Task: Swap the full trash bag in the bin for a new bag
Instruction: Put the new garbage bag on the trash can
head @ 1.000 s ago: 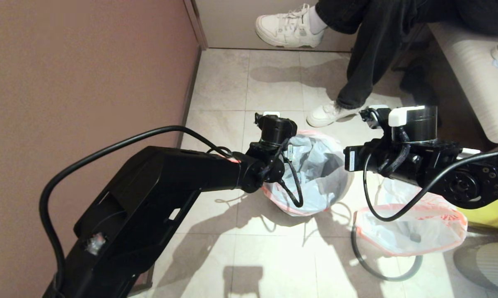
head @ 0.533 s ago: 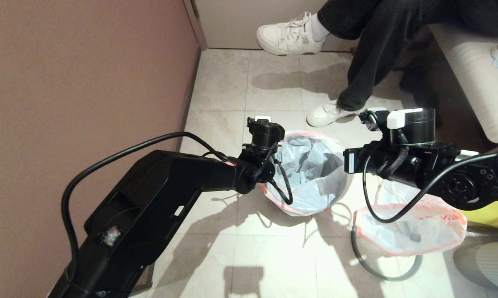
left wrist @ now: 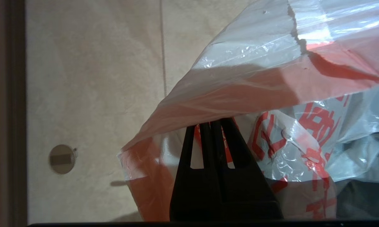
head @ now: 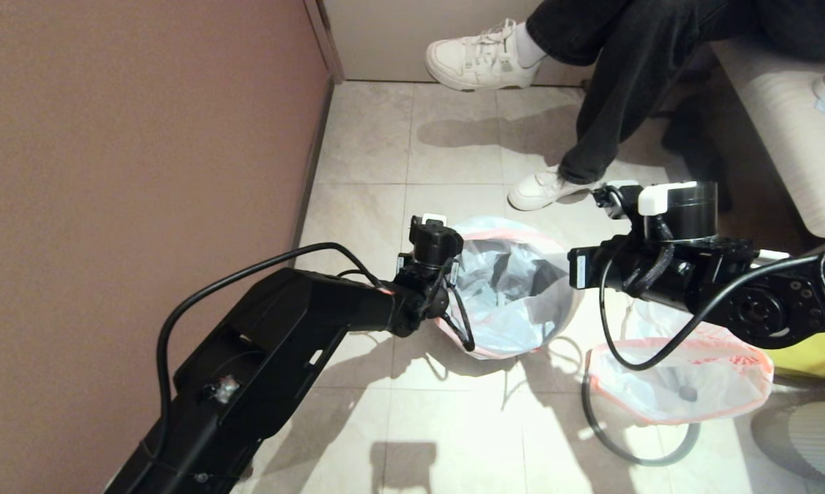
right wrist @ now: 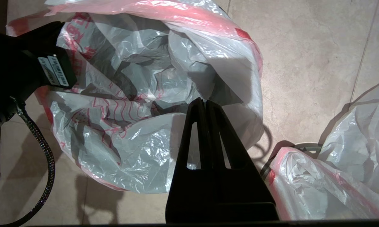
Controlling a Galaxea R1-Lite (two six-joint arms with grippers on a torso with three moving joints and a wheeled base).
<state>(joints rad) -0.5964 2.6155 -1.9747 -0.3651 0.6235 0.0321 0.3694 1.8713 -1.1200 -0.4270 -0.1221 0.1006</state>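
Hard, bright light falls on the tiled floor [head: 453, 425], casting crisp dark shadows of arms and cables. Glare whitens the crinkled new bag [right wrist: 139, 94] beyond the silhouetted right fingers [right wrist: 197, 126]; the left fingers [left wrist: 205, 148] sit in shade under film.

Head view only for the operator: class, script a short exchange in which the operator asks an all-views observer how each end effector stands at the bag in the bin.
Operator: The wrist hides my left end effector. Is it shut?
Observer: Yes, shut, with its tips tucked under the pink-red edge of the new bag; the film tents up from them.
Operator: And the right end effector?
Observer: Shut too, with its tips over the crumpled film inside the bag's mouth. I cannot tell whether it pinches any film.
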